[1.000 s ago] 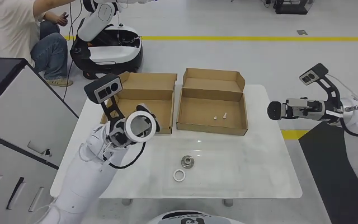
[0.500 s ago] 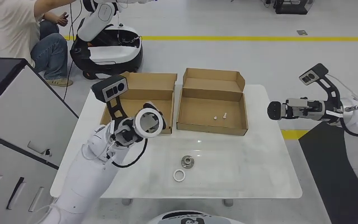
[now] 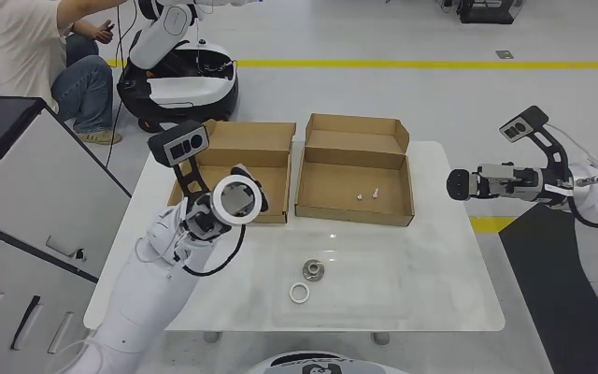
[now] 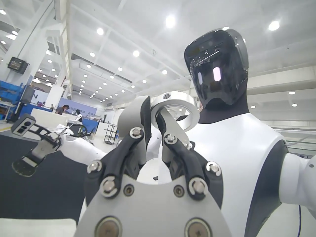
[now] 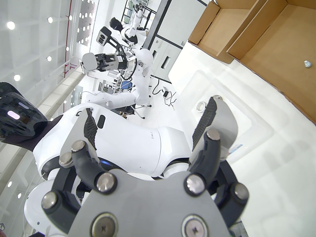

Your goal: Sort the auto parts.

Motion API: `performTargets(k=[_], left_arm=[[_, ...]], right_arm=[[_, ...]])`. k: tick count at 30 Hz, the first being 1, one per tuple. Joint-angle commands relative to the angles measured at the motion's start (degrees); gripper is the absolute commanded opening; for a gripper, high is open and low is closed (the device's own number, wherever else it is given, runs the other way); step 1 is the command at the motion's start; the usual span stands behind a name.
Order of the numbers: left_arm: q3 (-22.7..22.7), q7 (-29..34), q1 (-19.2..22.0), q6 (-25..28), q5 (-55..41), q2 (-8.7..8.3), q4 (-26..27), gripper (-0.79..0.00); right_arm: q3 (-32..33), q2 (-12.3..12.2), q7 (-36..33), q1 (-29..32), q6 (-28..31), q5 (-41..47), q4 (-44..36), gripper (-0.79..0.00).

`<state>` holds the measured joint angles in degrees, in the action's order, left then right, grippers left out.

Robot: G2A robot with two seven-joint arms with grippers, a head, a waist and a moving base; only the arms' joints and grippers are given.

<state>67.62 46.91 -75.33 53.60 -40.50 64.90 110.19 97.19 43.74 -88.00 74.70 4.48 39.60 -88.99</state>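
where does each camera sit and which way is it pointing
Top view: above the arms, looking down at the table and cardboard boxes; both arms show.
Left wrist view: on the left wrist, tipped up toward the ceiling and the robot's head; the left gripper is shut on a metal ring.
Right wrist view: on the right wrist beside the table, facing across it; the open right gripper shows.
Shared: top and right wrist views both show the boxes and the ring.

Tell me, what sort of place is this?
Probably a robotics test hall or factory floor: rows of ceiling lights high overhead, a yellow floor line, and another robot parked beyond the table.
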Motion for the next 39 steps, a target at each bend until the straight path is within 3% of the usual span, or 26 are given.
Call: performTargets(k=[1, 9, 22, 39], left_arm=[[0.23, 0.54, -0.11, -0.65, 1.21, -0.05, -0.13, -0.785], [0.57, 0.86, -0.37, -1.40, 3.35, -0.04, -0.10, -0.785], [-0.78, -0.07, -0.35, 2.13, -5.60, 0.51, 0.47, -0.785], [-0.40, 0.70, -0.30, 2.06, -6.10, 0.53, 0.05, -0.785]], right_arm=[[0.00, 0.00, 0.00, 0.00, 0.00, 0.00, 0.00, 0.000], [0.00, 0.00, 0.00, 0.00, 0.00, 0.00, 0.00, 0.000], [0.00, 0.00, 0.00, 0.00, 0.00, 0.00, 0.00, 0.000], [0.00, 0.00, 0.00, 0.00, 0.00, 0.00, 0.00, 0.000]])
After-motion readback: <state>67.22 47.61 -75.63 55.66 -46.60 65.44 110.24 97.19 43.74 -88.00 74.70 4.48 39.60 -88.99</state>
